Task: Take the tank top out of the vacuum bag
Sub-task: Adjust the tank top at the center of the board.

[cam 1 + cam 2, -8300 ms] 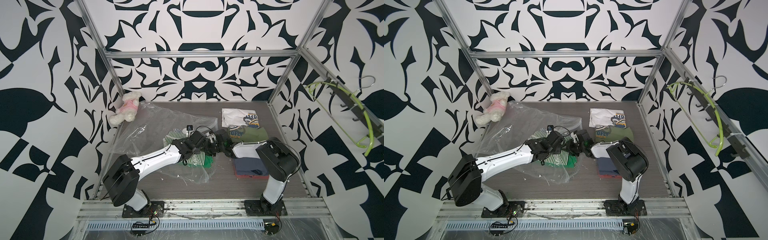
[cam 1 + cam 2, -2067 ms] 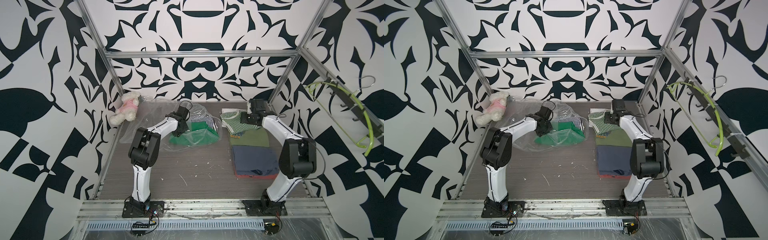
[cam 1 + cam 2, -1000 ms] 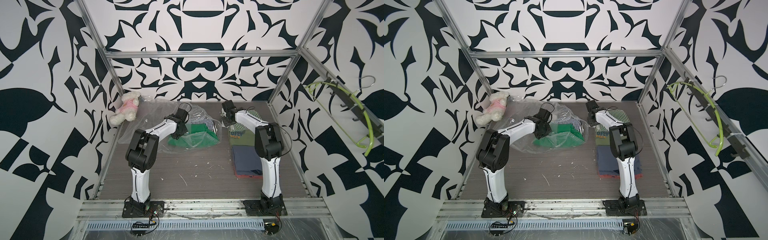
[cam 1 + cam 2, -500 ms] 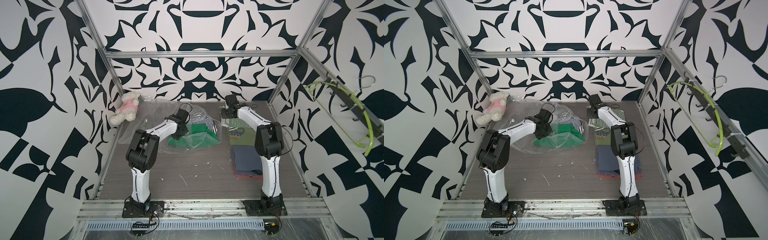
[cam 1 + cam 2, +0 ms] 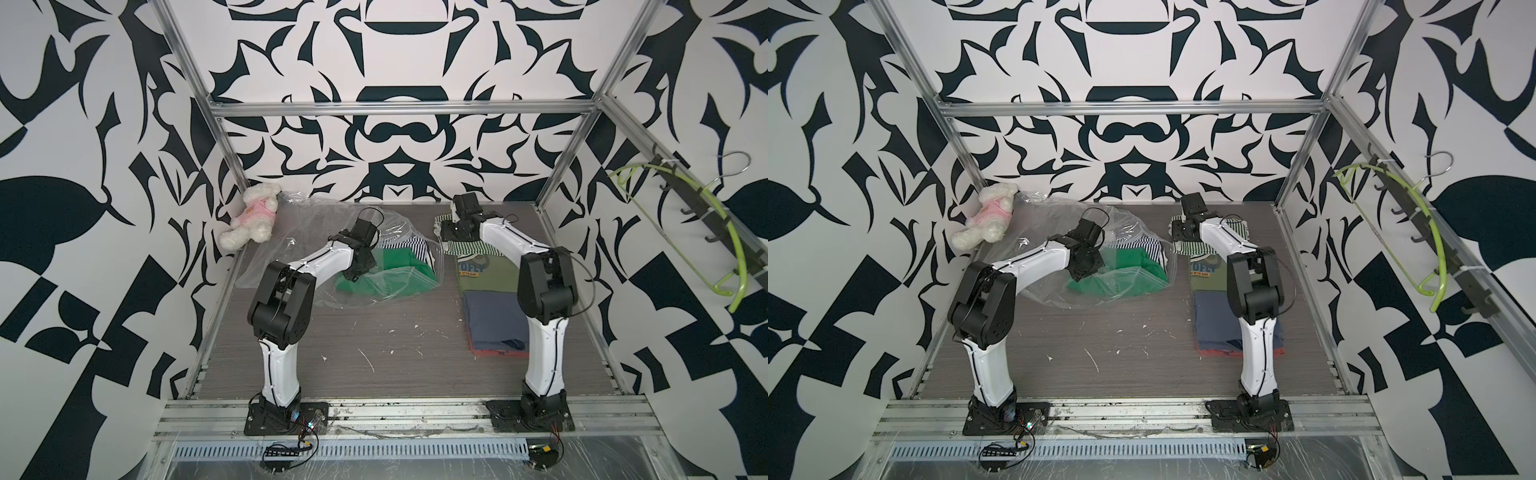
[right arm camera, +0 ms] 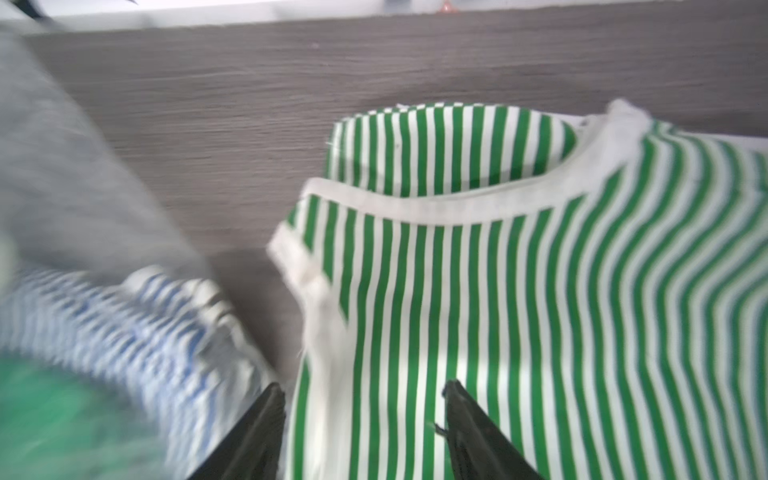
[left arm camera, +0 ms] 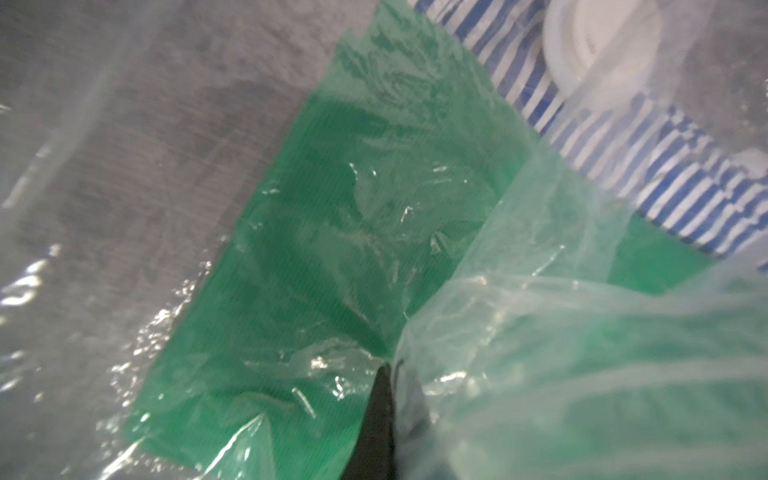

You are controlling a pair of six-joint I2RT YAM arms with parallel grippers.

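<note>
- The grey tabletop (image 5: pixel 374 340) carried the crinkled clear vacuum bag (image 5: pixel 307 232) toward its far left, with a green garment (image 7: pixel 332 270) inside
- The green-and-white striped tank top (image 6: pixel 540 291) lay outside the bag, just beside it
- The left hand (image 7: pixel 384 399) was pinched together on the bag's plastic
- The right hand (image 6: pixel 365 399) stood with jaws apart over the tank top
- The bag's round white valve (image 7: pixel 602 37) lay over a blue-striped garment (image 7: pixel 685 195)

Both top views overlook the whole table (image 5: pixel 374 332); wrist cameras sit close.
</note>
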